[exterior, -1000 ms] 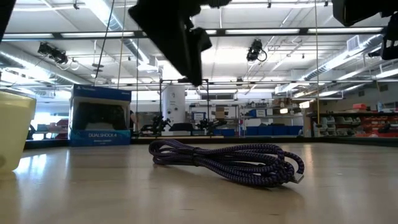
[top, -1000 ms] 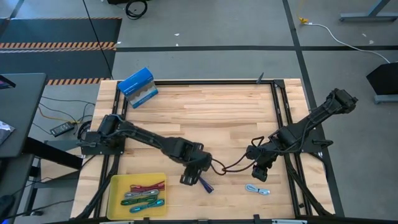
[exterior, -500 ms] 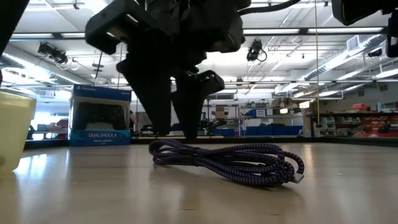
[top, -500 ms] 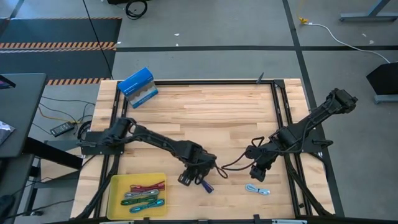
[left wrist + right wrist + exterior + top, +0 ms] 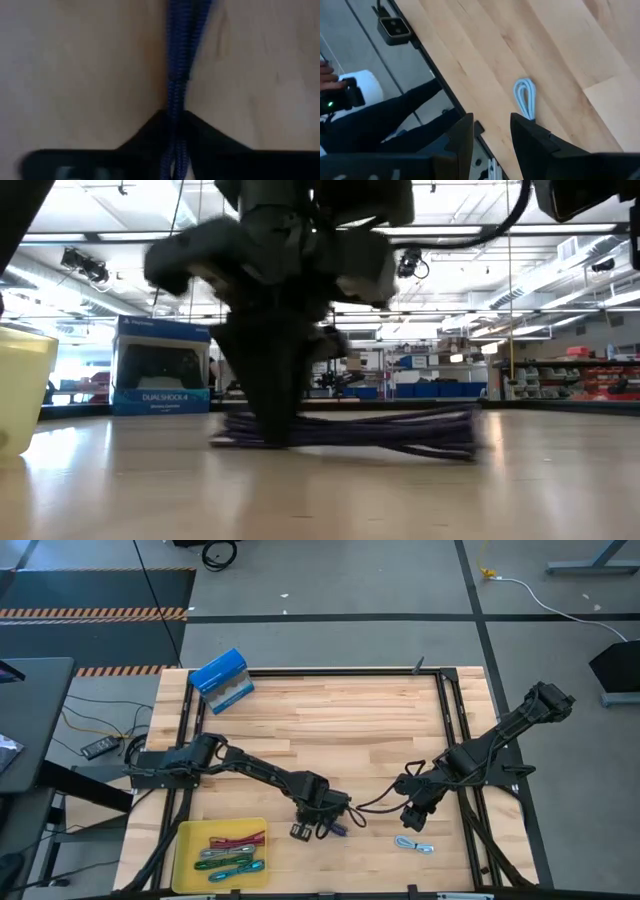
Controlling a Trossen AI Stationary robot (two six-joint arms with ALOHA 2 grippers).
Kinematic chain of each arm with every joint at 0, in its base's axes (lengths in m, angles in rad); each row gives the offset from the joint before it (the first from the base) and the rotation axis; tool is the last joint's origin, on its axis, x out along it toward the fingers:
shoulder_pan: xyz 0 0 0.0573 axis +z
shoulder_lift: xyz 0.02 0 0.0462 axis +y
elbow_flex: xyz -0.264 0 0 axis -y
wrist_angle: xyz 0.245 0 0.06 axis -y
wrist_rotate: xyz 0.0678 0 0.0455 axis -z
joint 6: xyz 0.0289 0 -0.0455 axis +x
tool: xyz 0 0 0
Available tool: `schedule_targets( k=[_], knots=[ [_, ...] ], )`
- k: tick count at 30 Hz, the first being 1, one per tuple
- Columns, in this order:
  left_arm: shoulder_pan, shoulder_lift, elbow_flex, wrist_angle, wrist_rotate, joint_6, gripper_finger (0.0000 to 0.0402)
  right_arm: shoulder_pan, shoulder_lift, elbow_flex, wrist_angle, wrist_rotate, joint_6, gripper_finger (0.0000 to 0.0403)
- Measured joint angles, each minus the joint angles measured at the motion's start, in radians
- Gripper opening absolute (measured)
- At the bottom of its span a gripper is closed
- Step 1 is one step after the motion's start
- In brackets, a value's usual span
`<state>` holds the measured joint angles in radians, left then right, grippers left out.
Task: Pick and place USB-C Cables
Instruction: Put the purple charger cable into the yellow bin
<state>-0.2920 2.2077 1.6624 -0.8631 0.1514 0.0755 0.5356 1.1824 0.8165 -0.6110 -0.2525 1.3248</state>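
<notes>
The purple cable bundle (image 5: 337, 831) lies on the wood near the table's near edge, stretched long and low in the low view (image 5: 400, 430). My left gripper (image 5: 318, 827) is down on it and shut on it (image 5: 175, 150). The pale blue cable (image 5: 413, 844) lies flat to its right, also in the right wrist view (image 5: 525, 97). My right gripper (image 5: 416, 820) hovers open just beyond the pale blue cable (image 5: 490, 135). Magenta (image 5: 238, 839), dark green (image 5: 225, 854) and teal (image 5: 235, 867) cables lie in the yellow tray (image 5: 185, 840). My left gripper pinches the purple cable bundle between its two fingers, which come from above and point down (image 5: 268, 430). The fingers lie across the strands (image 5: 176, 95) near one end of the bundle. Several strands run together through the hold. The bundle rests on the table.
A blue rectangular box (image 5: 220, 680) stands at the far left corner (image 5: 160, 370). The yellow tray's wall (image 5: 20, 390) stands at the near left. Black rails (image 5: 455, 730) frame the table. Open wood lies across the middle and far side.
My left gripper has come down from above the purple cable, set its open fingers on either side of the bundle, and shut on it. The bundle, loosely looped before, is now squeezed together and lies flatter and straighter on the table.
</notes>
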Motion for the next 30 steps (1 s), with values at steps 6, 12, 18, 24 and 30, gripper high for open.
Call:
schedule_targets(
  k=[6, 12, 18, 24, 30],
  knots=[
    [0.026, -0.044, 0.128, -0.231, -0.004, -0.066, 0.0017, 0.000, 0.000, 0.000, 0.005, 0.024, -0.018, 0.0135],
    [0.002, -0.126, 0.252, -0.422, -0.021, -0.122, 0.0014, -0.001, 0.000, 0.000, 0.005, 0.028, -0.026, 0.0135],
    [-0.089, -0.242, 0.261, -0.420, -0.124, -0.268, 0.0014, -0.003, 0.000, 0.000, 0.010, 0.052, -0.072, 0.0135],
    [-0.191, -0.322, 0.260, -0.392, -0.210, -0.473, 0.0014, -0.009, 0.000, 0.000, 0.011, 0.051, -0.128, 0.0135],
    [-0.287, -0.390, 0.260, -0.393, -0.389, -0.702, 0.0014, -0.009, 0.000, 0.000, 0.012, 0.050, -0.179, 0.0135]
  ],
)
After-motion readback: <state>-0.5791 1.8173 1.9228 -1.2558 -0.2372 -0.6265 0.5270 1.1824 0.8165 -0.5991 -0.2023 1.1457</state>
